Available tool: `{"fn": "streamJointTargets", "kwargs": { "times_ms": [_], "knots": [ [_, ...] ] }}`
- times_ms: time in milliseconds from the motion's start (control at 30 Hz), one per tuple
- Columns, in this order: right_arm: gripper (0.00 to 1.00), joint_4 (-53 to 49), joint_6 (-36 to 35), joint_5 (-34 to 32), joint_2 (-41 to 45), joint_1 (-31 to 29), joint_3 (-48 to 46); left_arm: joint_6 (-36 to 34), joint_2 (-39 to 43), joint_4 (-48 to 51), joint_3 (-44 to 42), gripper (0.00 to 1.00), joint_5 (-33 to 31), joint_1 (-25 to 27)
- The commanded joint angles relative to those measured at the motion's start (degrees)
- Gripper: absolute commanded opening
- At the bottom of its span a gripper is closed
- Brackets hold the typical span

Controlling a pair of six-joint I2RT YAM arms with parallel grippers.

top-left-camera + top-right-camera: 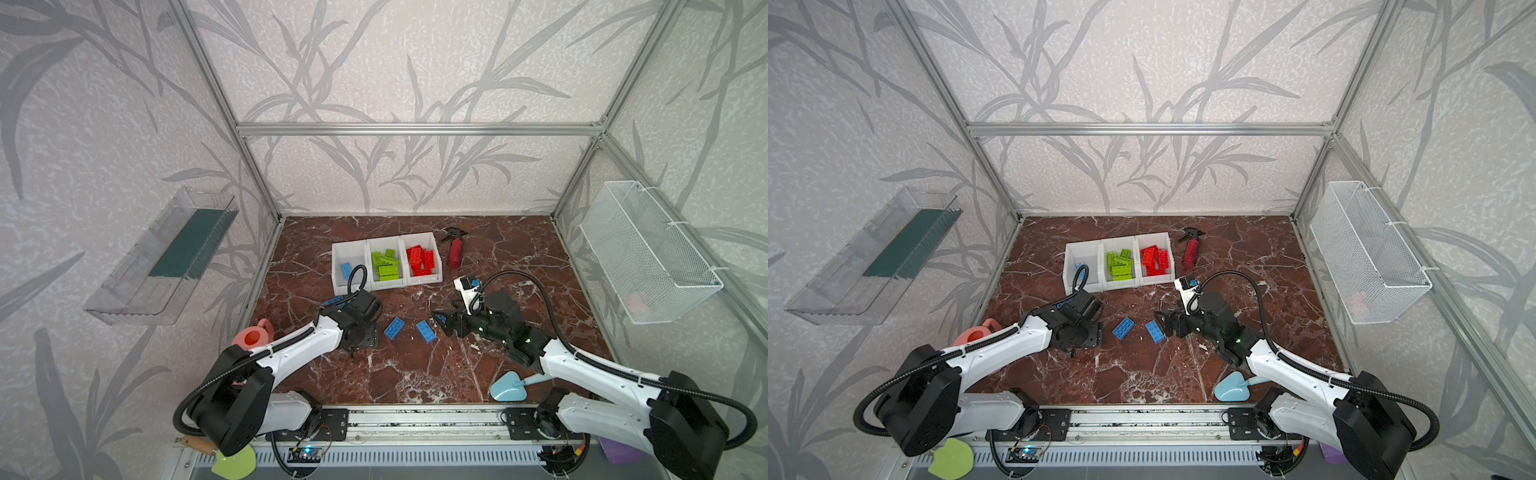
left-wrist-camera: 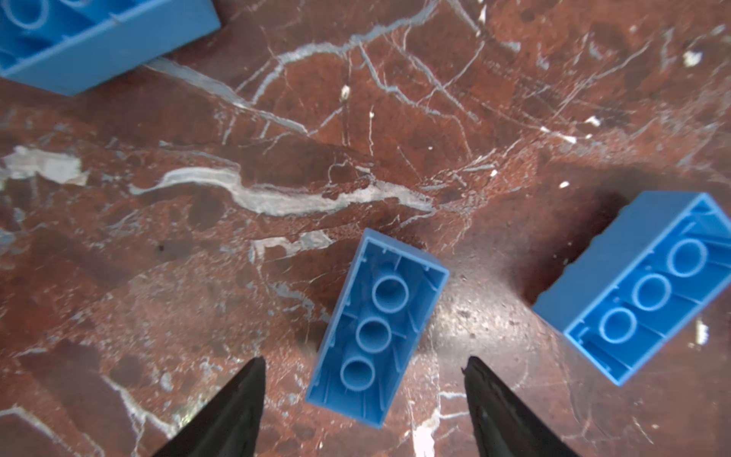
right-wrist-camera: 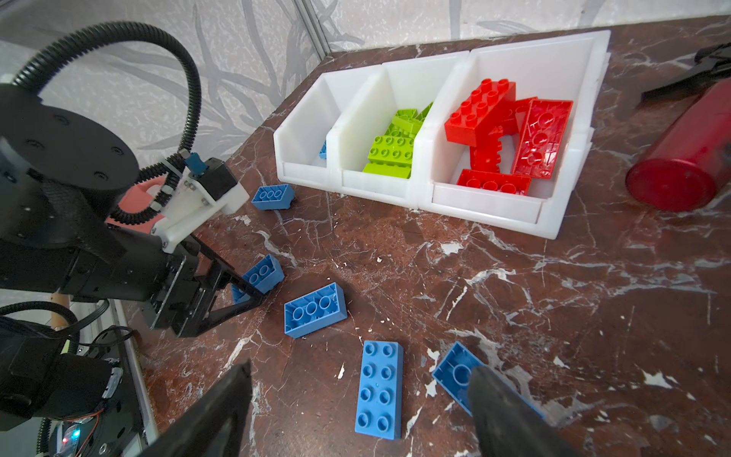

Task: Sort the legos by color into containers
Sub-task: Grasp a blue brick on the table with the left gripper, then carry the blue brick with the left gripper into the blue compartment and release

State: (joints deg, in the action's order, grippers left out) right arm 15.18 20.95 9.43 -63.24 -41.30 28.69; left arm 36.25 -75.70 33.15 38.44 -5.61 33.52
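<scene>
Blue brick (image 2: 377, 328) lies hollow-side-up on the marble tabletop (image 2: 356, 118) between the parted jaws of my left gripper (image 2: 364, 358), untouched and skewed; clamping its corners could spin it free. My right gripper (image 3: 360, 367) hangs parted, empty, the containers (image 1: 424, 279) beyond.

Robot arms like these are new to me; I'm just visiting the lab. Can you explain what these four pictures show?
You see two white-and-black robot arms fixed at the front of a marble-patterned table. Two pictures come from a camera overhead and are almost identical. The other two come from small cameras on each arm's wrist, looking at what it reaches for. Three joined white bins hold red bricks, green bricks and one blue brick. Several loose blue bricks lie on the table; a red spray bottle lies beside the bins. The left gripper stands open around an upside-down blue brick, not touching it. The right gripper is open and holds nothing.
</scene>
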Motion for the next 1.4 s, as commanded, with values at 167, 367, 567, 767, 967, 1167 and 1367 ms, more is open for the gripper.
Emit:
{"fn": "streamJointTargets", "kwargs": {
  "times_ms": [167, 367, 567, 767, 967, 1167, 1367],
  "knots": [
    [0.87, 2.13, -1.00, -0.38, -1.96, 0.00, -0.23, 0.09, -2.54, -2.82, -0.93, 0.65, 0.66, 0.37],
    [0.87, 2.12, -1.00, -0.38, -2.08, -0.01, -0.21, 0.22, -3.08, -2.72, -0.58, 0.44, 0.22, 0.70],
    [0.87, 2.13, -0.64, 0.13, -1.75, -0.01, -0.32, 0.86, -2.27, -2.14, 0.14, 0.37, -0.41, 1.14],
    [0.86, 2.12, -0.08, 0.75, -1.12, -0.01, -0.47, 1.49, 0.08, 0.22, 3.40, 0.36, -2.07, 1.25],
    [0.86, 2.31, 0.58, 1.44, -0.44, -0.01, -0.74, 0.94, 0.91, 5.09, 11.54, 0.35, -6.95, 1.07],
    [0.86, 2.16, 1.02, 1.65, 0.39, 0.03, -0.83, -2.79, -0.95, 7.73, 20.07, 0.35, -7.50, -1.59],
    [0.86, 2.33, 1.20, 0.57, 1.45, -0.01, -1.55, -6.07, -3.81, 7.93, 27.02, 0.35, -5.35, -7.50]
  ]
}}
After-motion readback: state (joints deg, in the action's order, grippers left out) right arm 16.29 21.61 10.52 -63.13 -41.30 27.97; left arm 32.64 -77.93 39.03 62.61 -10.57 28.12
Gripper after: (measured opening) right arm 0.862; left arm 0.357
